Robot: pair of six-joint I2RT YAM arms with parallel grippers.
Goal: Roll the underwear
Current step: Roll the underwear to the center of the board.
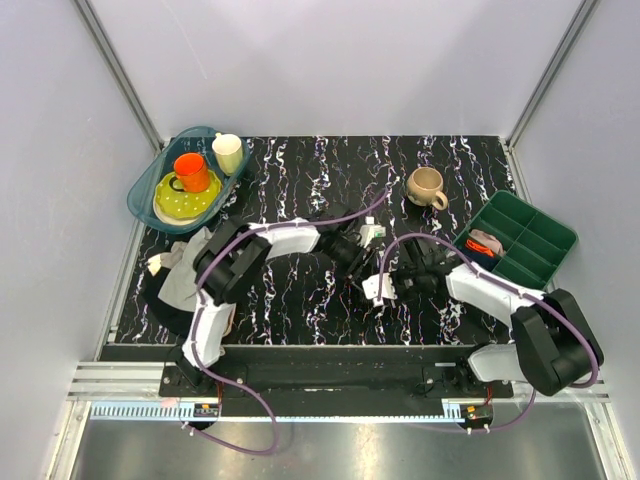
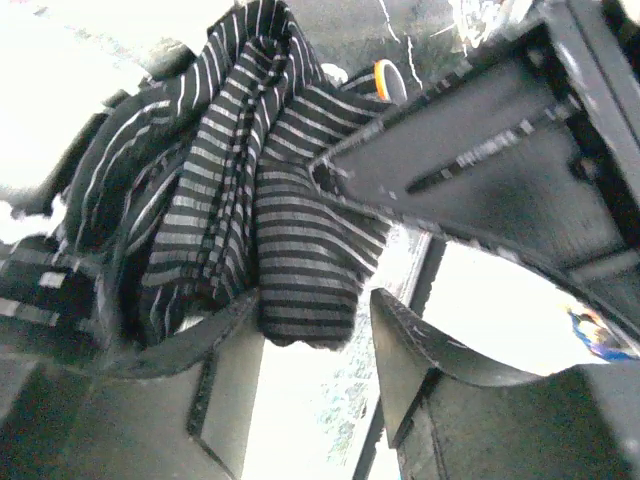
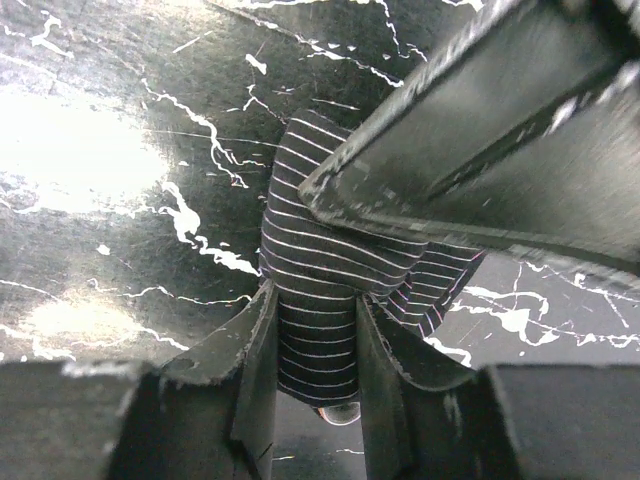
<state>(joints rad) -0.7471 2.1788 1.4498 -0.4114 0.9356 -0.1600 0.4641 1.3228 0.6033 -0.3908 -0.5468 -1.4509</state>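
Jaws of the right gripper squeeze the striped underwear from both sides. Jaws of the left gripper stand apart, and the bunched cloth hangs loose between them. The underwear is near the middle of the table.

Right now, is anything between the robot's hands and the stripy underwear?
No, nothing visible is in the way. The underwear sits right between the fingers of the right hand and of the left hand.
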